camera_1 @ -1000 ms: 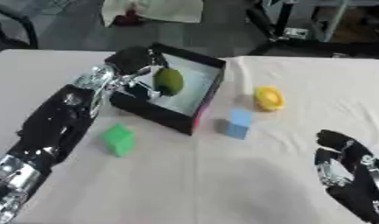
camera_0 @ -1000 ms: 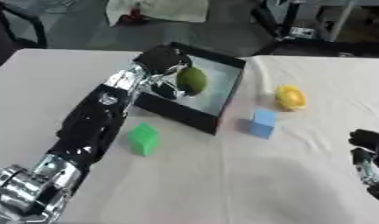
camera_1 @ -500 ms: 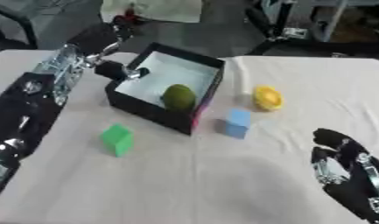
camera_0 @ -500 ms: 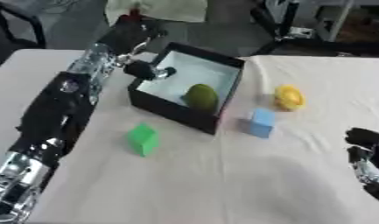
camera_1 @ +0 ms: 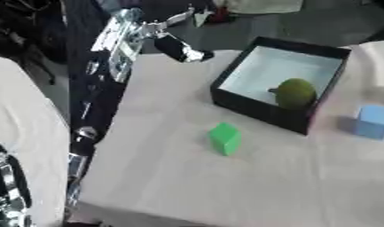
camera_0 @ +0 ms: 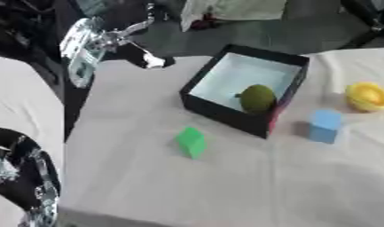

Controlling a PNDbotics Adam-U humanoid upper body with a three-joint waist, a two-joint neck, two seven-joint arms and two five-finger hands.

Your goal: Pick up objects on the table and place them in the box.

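Note:
A black box point(camera_0: 224, 112) with a pale inside stands on the white table point(camera_0: 187, 186). An olive-green fruit point(camera_0: 258, 98) lies in it, against the near right wall. My left hand point(camera_1: 137, 34) hovers left of the box and apart from it, open, with a finger point(camera_1: 182, 48) stretched toward the box and nothing in it. On the cloth in front of the box sits a green block point(camera_0: 191, 142). Right of the box sit a blue cube point(camera_0: 327, 125) and a yellow object point(camera_0: 368, 96). My right hand shows in neither view.
My left arm point(camera_0: 24, 177) runs up the left side of the views. Past the table's far edge are a dark floor and some pale clutter point(camera_0: 233, 9). Bare cloth lies in front of the green block.
The fruit was let go inside the box. My left hand has drawn back up and left, away from the box. The camera has swung left, and my right hand has dropped out of view.

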